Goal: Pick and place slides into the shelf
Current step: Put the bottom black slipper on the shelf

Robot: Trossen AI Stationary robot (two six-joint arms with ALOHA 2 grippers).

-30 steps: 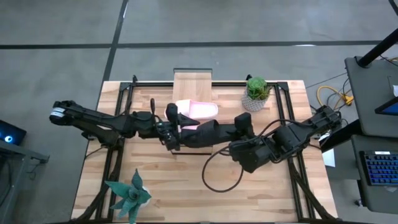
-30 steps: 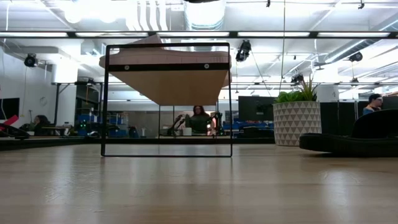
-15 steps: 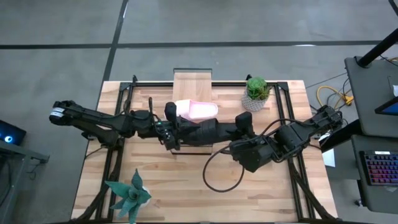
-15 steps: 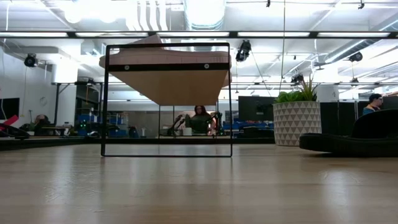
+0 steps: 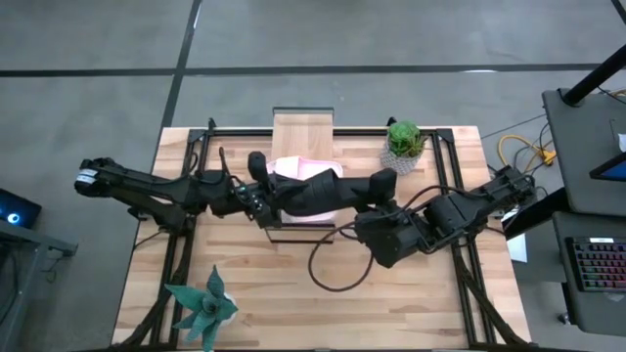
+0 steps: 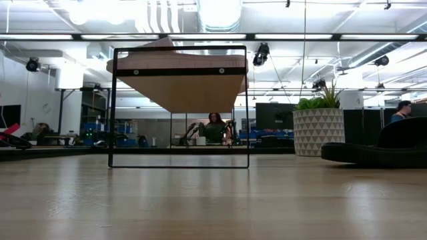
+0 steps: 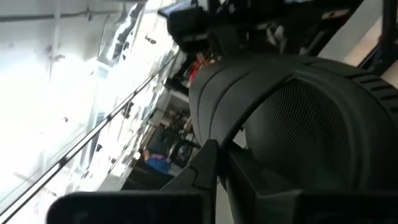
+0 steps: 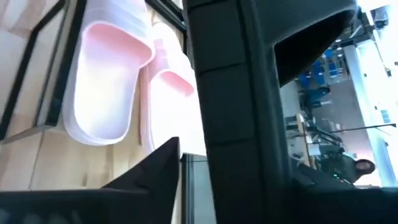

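Left gripper (image 5: 262,198) at shelf (image 5: 303,129) front edge, fingers clamped fully down on black slide (image 5: 315,192). Right gripper (image 5: 377,188) at slide's other end, fingers spread, no clear hold. Black slide hangs above pink pair (image 8: 124,93) lying side by side on top of shelf.

Grey concrete floor (image 5: 88,39) around the wooden table (image 5: 254,303), open ceiling with bright strip lights (image 6: 60,37) and ducts, monitor desks behind.
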